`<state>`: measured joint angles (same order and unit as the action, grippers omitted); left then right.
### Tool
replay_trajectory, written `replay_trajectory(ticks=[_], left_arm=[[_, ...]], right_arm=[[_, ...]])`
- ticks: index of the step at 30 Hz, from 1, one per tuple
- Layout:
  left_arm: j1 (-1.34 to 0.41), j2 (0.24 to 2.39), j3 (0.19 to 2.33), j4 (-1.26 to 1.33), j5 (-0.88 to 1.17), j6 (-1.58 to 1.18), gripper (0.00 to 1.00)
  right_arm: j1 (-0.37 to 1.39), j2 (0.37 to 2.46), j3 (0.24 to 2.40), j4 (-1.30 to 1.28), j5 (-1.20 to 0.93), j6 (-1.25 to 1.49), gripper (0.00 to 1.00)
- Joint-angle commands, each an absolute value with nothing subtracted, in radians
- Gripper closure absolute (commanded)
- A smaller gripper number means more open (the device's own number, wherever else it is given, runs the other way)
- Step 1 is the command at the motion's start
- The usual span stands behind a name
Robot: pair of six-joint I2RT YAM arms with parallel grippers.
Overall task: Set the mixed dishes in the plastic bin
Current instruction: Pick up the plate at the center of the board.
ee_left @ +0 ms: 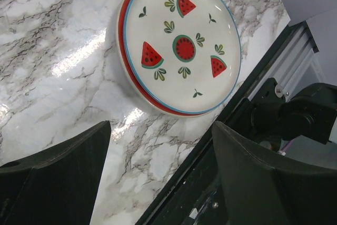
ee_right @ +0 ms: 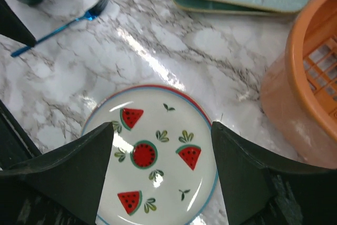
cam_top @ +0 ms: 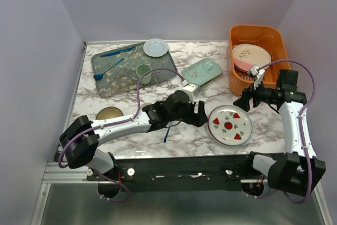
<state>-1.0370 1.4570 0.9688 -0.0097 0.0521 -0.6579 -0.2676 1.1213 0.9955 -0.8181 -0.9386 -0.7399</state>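
Observation:
A white plate with red watermelon marks (cam_top: 230, 125) lies flat on the marble table near the front right. My left gripper (cam_top: 201, 114) stands open just left of it, and in the left wrist view the plate (ee_left: 181, 43) is ahead of the open gripper (ee_left: 160, 151). My right gripper (cam_top: 245, 101) hovers open over the plate's right part. In the right wrist view the plate (ee_right: 158, 156) shows between the open gripper's (ee_right: 160, 127) fingers. The orange plastic bin (cam_top: 256, 27) at back right holds a cream plate (cam_top: 251, 54) on a pink one. A pale-green divided dish (cam_top: 201, 72) lies left of the bin.
A dark floral tray (cam_top: 113, 80) at back left carries a small pale plate (cam_top: 156, 47), a green mug (cam_top: 143, 70) and blue cutlery. A tan bowl (cam_top: 109, 114) sits front left. A blue fork (ee_right: 63, 27) lies by the left arm. The table's front edge is close below the plate.

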Motion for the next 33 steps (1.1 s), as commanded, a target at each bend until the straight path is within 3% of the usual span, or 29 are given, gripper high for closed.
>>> replay_trajectory(ticks=[1,3,6,15,24,33], left_arm=[[-1.048,1.470,0.950,0.021,0.008,-0.653,0.14],[-1.046,1.462,0.937,0.040,0.008,-0.660,0.14],[-1.048,1.453,0.911,0.060,0.008,-0.664,0.14],[-1.048,1.443,0.874,0.089,0.011,-0.667,0.14],[-1.048,1.431,0.853,0.098,0.008,-0.669,0.14],[-1.048,1.431,0.859,0.101,0.008,-0.669,0.14]], right_arm=[[-0.267,1.185,0.969,-0.890,-0.718,-0.808,0.23],[-0.267,1.224,0.974,-0.896,-0.662,-0.807,0.32],[-0.267,1.273,0.960,-0.891,-0.609,-0.816,0.35],[-0.270,1.383,0.908,-0.822,-0.462,-0.824,0.38],[-0.296,1.486,0.913,-0.802,-0.454,-0.831,0.48],[-0.298,1.499,0.931,-0.795,-0.427,-0.810,0.49]])
